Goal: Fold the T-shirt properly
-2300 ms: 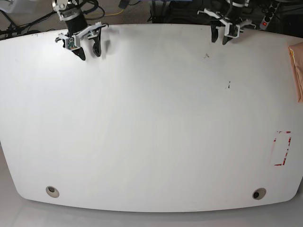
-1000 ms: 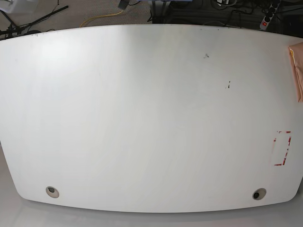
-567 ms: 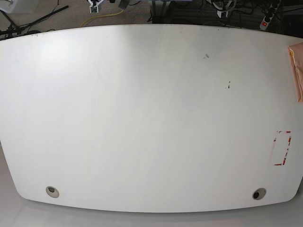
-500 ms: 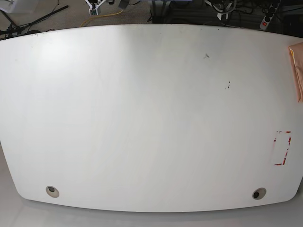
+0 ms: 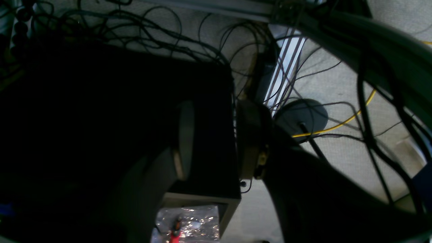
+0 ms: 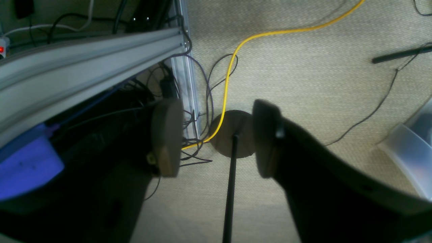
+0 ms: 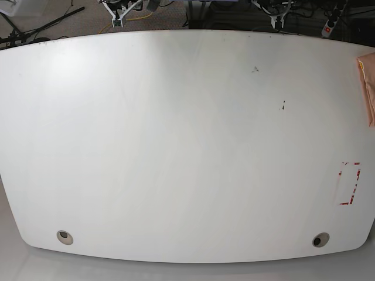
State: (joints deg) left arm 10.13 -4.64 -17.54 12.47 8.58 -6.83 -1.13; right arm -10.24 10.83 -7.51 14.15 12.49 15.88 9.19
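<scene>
Both grippers, left (image 5: 212, 138) and right (image 6: 216, 135), hang spread and empty past the table's (image 7: 176, 146) 12 o'clock edge; the shirt (image 7: 368, 88) lies at 3 o'clock. We should draw it centre first.

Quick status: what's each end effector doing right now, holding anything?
Left end effector: open, holding nothing, off the table.
Right end effector: open, holding nothing, above the floor.
</scene>
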